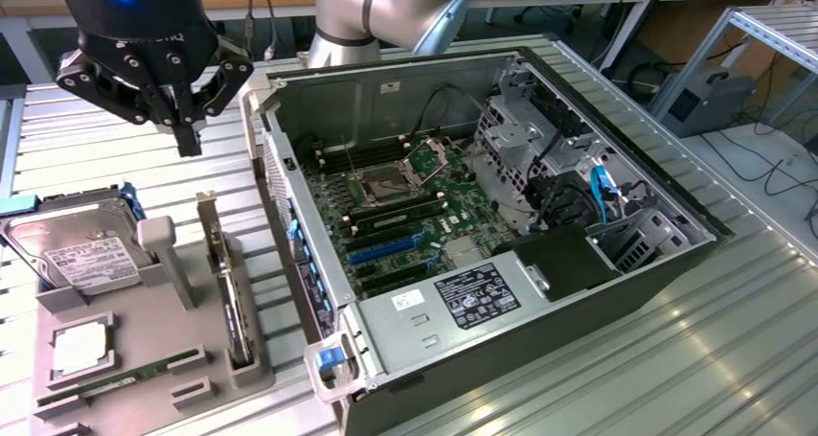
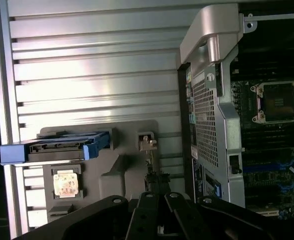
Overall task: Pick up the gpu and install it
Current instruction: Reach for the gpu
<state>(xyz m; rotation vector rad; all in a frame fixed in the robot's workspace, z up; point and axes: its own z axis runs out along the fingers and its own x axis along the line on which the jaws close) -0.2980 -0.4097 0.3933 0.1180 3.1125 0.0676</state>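
The gripper point(image 1: 190, 141), fingers closed and empty, is hanging above the gpu point(image 1: 230, 292), which is standing on edge in the grey tray point(image 1: 134, 311) (seemingly light, stiff, fragile), best taken by its top edge.

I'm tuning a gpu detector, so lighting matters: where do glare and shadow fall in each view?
Exterior view: glare streaks on the table on the exterior view's right; gpu evenly lit in its holder. Wrist view: table slats shine bright, the case interior is dark, and the gpu sits in dim shade.
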